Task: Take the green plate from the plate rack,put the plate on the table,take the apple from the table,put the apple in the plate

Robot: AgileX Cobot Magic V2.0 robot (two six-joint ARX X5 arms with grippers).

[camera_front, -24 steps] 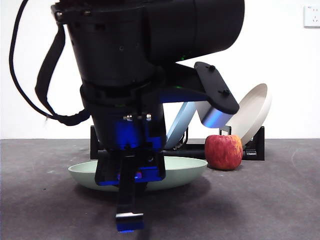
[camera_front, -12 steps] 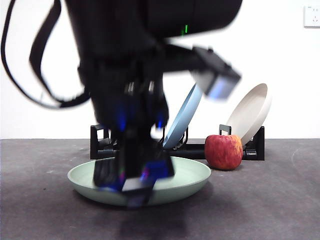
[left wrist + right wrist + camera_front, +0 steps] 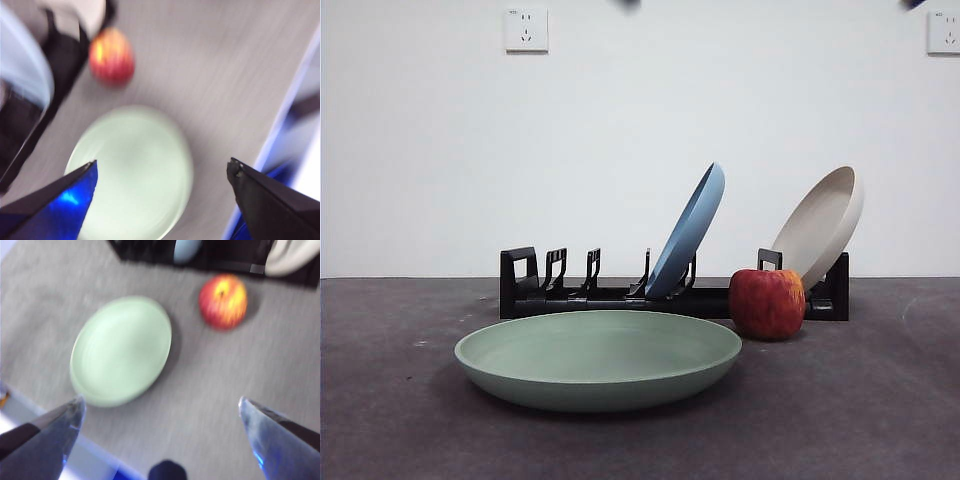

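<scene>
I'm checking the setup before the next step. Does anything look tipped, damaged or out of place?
Nothing stands out. The green plate lies flat on the table, the apple stands beside it, and the blue plate and beige plate lean in the plate rack.

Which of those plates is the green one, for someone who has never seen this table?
Find the long black plate rack at the back of the table. The green plate lies flat in front of it, beside the apple. The blue plate and beige plate lean upright in the rack.
</scene>
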